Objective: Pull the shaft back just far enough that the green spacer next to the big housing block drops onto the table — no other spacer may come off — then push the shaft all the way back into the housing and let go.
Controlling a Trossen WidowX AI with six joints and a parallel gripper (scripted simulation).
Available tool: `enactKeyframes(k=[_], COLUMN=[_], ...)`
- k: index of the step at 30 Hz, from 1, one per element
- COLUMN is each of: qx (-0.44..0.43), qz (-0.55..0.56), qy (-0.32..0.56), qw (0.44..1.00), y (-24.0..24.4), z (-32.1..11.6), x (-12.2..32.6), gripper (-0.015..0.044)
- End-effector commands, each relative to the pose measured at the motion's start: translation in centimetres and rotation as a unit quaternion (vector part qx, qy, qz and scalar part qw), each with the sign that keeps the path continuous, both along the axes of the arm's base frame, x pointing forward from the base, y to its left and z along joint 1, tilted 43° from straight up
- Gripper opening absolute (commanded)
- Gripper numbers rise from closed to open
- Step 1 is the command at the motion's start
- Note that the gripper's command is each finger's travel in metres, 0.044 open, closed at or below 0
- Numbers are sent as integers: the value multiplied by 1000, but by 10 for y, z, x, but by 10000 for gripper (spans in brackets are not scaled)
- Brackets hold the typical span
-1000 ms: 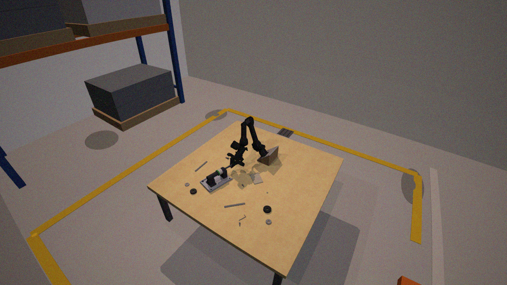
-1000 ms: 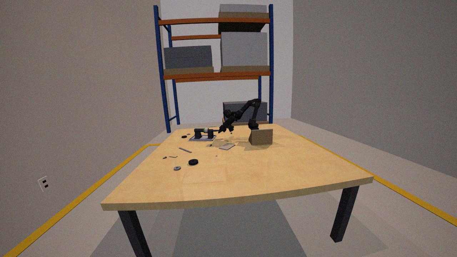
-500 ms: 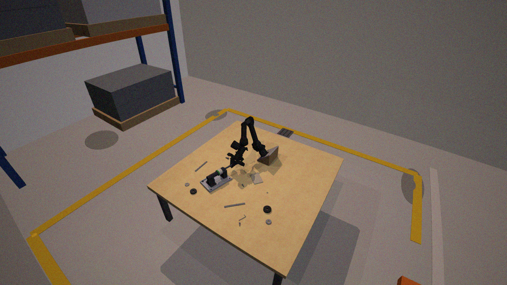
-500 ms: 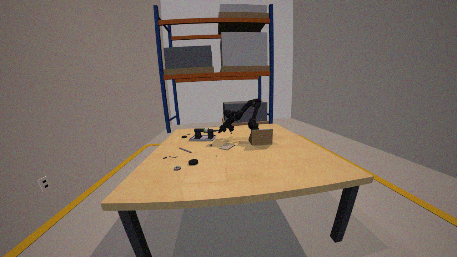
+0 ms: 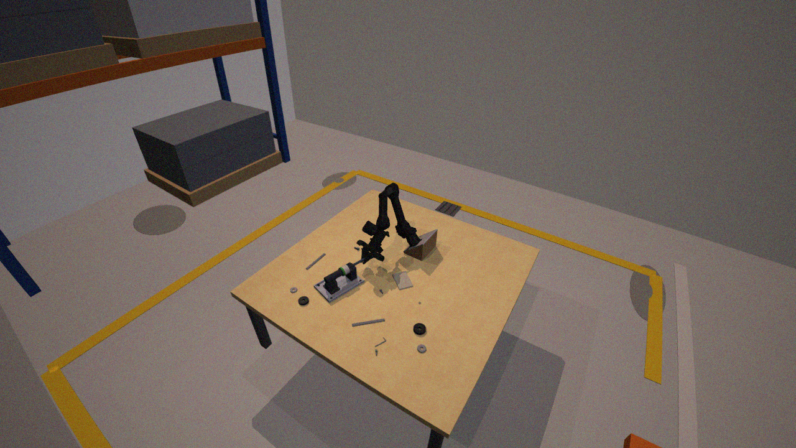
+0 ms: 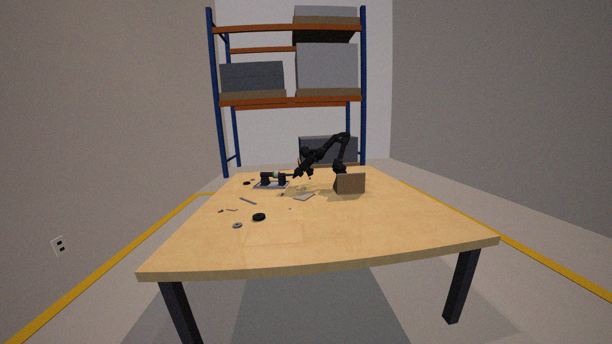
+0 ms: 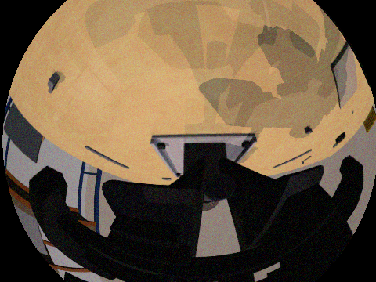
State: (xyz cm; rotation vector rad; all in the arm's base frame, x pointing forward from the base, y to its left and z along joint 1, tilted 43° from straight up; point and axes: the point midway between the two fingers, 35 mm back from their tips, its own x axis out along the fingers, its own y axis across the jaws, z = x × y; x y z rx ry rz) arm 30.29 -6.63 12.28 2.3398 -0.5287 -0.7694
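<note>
The big black housing block and a smaller black support stand on the grey base plate. The green spacer shows as a thin ring at the housing's side, with a white spacer beside it; both are up at shaft height between the blocks. The thin shaft sticks out beyond the support. My gripper is shut on the shaft's outer end. The wrist view hides both spacers behind the support and fingers.
A black ring and a small washer lie beyond the plate. Grey bars lie on either side. A flat tile and a brown wedge block are near the arm. Another black ring lies farther off.
</note>
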Motion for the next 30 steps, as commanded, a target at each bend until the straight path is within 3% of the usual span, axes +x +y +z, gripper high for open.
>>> enactKeyframes(k=[1,30], qx=[1,1], qz=[-1,-1], qy=[0,0], qw=[1000,1000], y=[0,0], z=[0,-1], x=[-1,-3], gripper=[0,0])
